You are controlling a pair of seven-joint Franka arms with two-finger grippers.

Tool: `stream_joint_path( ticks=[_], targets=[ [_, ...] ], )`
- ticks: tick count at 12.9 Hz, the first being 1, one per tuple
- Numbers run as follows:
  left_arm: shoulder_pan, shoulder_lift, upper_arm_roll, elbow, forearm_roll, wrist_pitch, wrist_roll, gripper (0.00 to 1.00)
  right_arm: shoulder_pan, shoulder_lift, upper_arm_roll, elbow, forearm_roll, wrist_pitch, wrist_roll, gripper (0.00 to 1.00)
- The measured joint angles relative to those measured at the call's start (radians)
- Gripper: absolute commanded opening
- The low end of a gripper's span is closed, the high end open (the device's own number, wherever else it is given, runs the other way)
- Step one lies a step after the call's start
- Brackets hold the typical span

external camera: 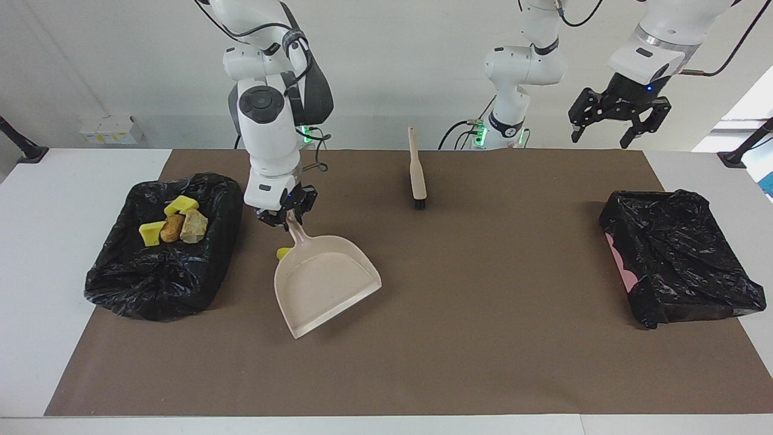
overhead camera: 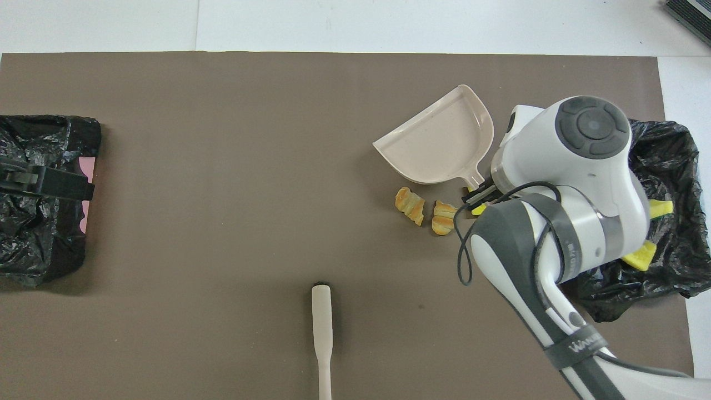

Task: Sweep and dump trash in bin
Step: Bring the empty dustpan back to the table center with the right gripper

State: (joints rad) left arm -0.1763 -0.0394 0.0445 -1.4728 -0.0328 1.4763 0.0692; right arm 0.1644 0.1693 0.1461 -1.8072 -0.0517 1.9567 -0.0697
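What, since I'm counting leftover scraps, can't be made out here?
- Facing view: the beige plastic dustpan hides the two golden-brown croissant pieces.
- Overhead view: the right arm covers most of the loose yellow sponge chunk and part of the black-bagged bin.
- Overhead view: the bottom edge cuts off the beige brush handle.

**Beige, Black and Yellow on a Brown Mat**

A beige dustpan and beige, black-bristled brush sit on a brown mat. Yellow and golden-brown trash lies in one glossy black bin liner; pink peeks from another.

Robotics lab, two white arms, bare walls, brown mat
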Motion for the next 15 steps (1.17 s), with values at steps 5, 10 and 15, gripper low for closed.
stream_joint_path(
  ticks=[5, 10, 15],
  targets=[
    [0.001, 0.000, 0.000, 0.000, 0.000, 0.000, 0.000, 1.00, 0.144, 0.142, 0.001, 0.140, 0.062, 0.045, 0.453, 0.00],
    [0.001, 0.000, 0.000, 0.000, 0.000, 0.000, 0.000, 1.00, 0.288, 0.320, 0.000, 0.333, 0.063, 0.075, 0.721, 0.00],
    [0.001, 0.000, 0.000, 0.000, 0.000, 0.000, 0.000, 1.00, 0.306, 0.373, -0.004, 0.398, 0.063, 0.075, 0.766, 0.00]
  ],
)
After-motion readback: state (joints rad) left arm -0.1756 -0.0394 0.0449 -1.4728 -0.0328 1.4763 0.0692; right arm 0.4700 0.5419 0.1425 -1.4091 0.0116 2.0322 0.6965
